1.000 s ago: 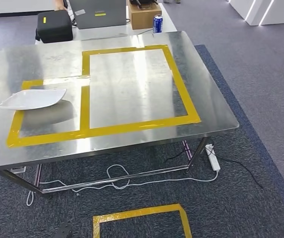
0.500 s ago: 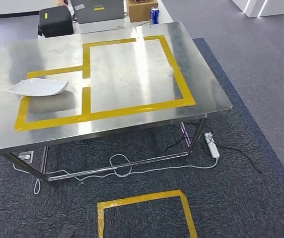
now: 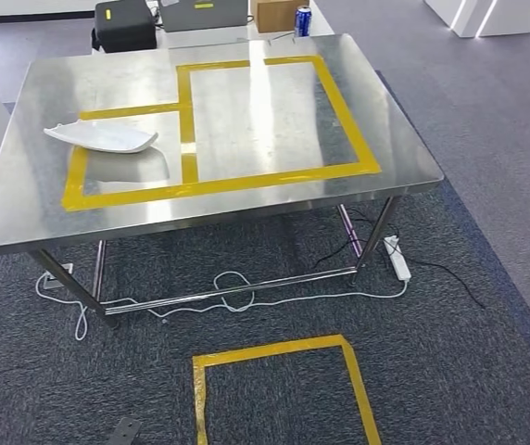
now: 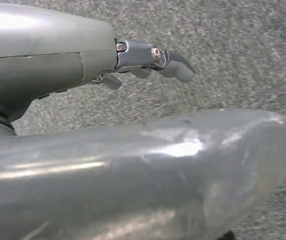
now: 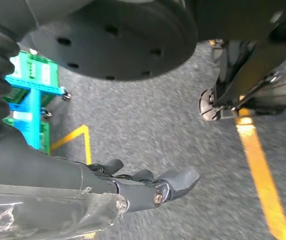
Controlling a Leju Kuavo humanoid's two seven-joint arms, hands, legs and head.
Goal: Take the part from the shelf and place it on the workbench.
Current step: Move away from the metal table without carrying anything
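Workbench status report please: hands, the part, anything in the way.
Left hand and right hand hang open over carpet. White part lies on the workbench, across the left edge of the smaller yellow outline. Nothing else on its top.

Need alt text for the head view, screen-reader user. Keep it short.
A white curved part lies on a steel workbench, across the left edge of the smaller of two yellow tape rectangles. Beyond the bench's far edge are a black case, a cardboard box and a blue can. On the grey carpet are white cables, a power strip and another yellow tape outline.
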